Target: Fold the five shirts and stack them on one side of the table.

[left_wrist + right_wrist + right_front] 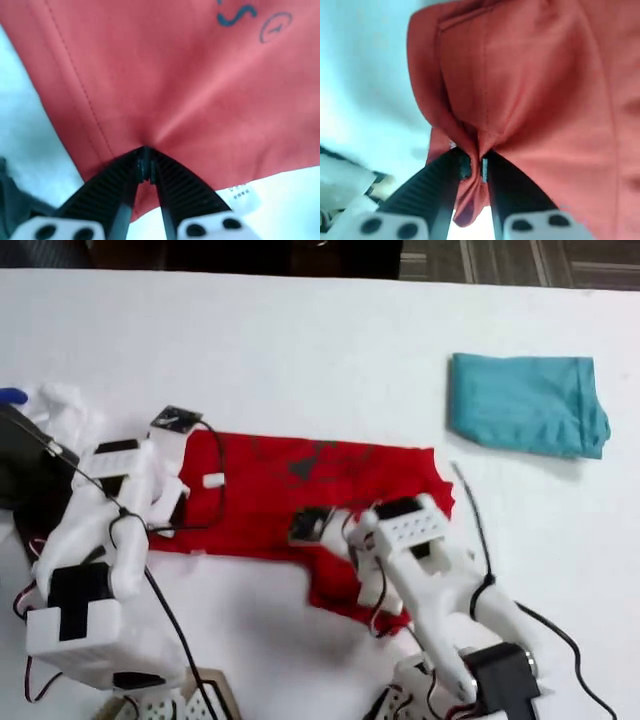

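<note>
Pinching the red shirt (200, 90) at two places. Clamps a small pucker of it in the left gripper (146, 167), with the jaws drawn almost together and only cloth between the tips, just inside a stitched hem at the shirt's left end. Nips a bunched fold of it in the right gripper (475, 167) likewise, with the jaws nearly closed on gathered cloth at the near edge, beside a seam. Lies spread across the middle of the white table (300, 350), long side running left to right, with a dark print facing up and a flap reaching toward the near edge under the right arm (440, 590). Sits well apart from the teal shirt (527, 405), already folded into a rough rectangle at the far right of the table. Shows a heap of white cloth (65, 405) and a dark bundle (25, 475) at the table's left edge, just behind the left arm (90, 540); cannot tell whether these are more shirts.
</note>
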`<state>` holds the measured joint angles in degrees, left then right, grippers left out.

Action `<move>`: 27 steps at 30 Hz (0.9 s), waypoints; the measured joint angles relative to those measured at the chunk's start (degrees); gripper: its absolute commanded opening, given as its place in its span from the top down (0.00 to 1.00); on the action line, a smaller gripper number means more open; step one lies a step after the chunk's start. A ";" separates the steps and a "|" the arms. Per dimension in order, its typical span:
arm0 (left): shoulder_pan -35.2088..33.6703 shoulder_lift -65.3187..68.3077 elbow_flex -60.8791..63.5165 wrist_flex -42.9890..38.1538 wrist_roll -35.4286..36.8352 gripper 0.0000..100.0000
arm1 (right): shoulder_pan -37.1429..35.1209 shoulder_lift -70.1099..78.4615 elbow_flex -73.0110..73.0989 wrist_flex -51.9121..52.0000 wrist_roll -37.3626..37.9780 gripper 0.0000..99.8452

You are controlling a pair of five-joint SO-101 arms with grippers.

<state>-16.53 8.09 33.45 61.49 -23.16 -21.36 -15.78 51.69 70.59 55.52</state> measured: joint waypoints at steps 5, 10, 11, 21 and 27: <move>0.00 0.00 0.00 0.00 0.00 0.97 | 6.95 0.62 -13.36 2.81 -0.18 0.98; 0.00 0.00 0.00 0.00 0.00 0.97 | 8.35 2.20 -22.51 3.08 0.00 0.98; 0.00 0.00 0.00 0.00 0.00 0.97 | 8.35 3.34 -24.00 3.08 0.00 0.98; 0.00 0.00 0.00 0.00 0.00 0.97 | 14.51 25.32 -39.65 -0.62 0.00 0.97; 0.00 0.00 0.00 0.00 0.00 0.97 | 18.29 30.24 -46.86 0.97 -5.19 0.84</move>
<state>-16.53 8.09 33.45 61.49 -23.16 -3.08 14.46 4.84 71.56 50.33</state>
